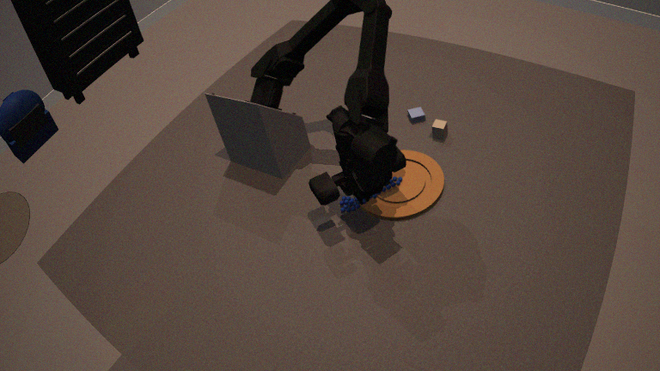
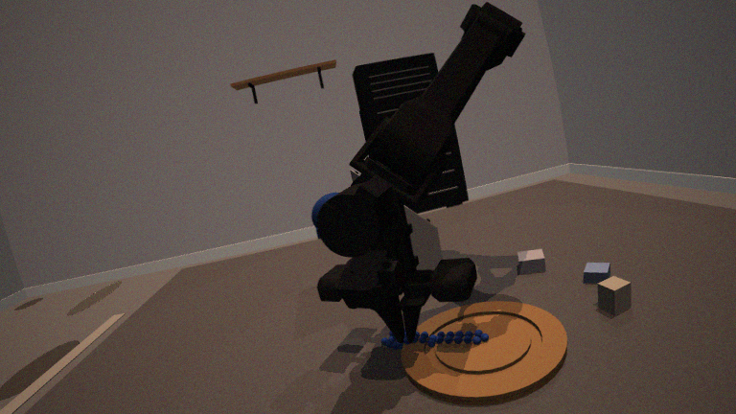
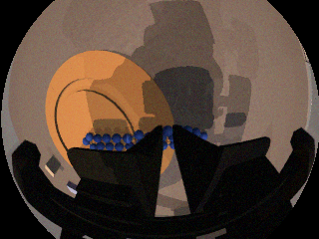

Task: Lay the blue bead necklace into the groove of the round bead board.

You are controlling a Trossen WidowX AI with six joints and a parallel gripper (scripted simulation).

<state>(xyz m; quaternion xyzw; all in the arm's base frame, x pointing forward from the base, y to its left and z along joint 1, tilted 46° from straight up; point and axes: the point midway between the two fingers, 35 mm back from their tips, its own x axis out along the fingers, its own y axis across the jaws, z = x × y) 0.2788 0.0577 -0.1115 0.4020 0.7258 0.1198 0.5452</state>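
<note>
The fingers point(image 2: 413, 318) are clamping shut on beads of the soft, likely light and slippery blue bead necklace point(image 1: 349, 203) point(image 2: 458, 337) point(image 3: 117, 138), which is straddling the round board's point(image 1: 433, 177) point(image 2: 548, 355) point(image 3: 70, 65) rim facing the desk's point(image 1: 510, 250) point(image 2: 217, 333) point(image 3: 269, 90) left corner in top view, its bunched end warranting a doubled-strand hold.

Bead necklace: there is one, blue point(image 1: 349, 203) point(image 2: 458, 337) point(image 3: 116, 139).
Round bead board: one, orange point(image 1: 431, 191) point(image 2: 550, 353) point(image 3: 60, 85).
Small blocks: three in total, namely one blue point(image 1: 416, 114) point(image 2: 597, 272) point(image 3: 72, 187), one tan point(image 1: 439, 129) point(image 2: 613, 295) point(image 3: 53, 165), one pale pinkish point(image 2: 531, 261).
Robot arm: one point(image 1: 373, 45) point(image 2: 434, 111).
Pincer: one, with two fingers point(image 1: 362, 196) point(image 2: 405, 337).
Wall shelf: one point(image 2: 285, 74).
</note>
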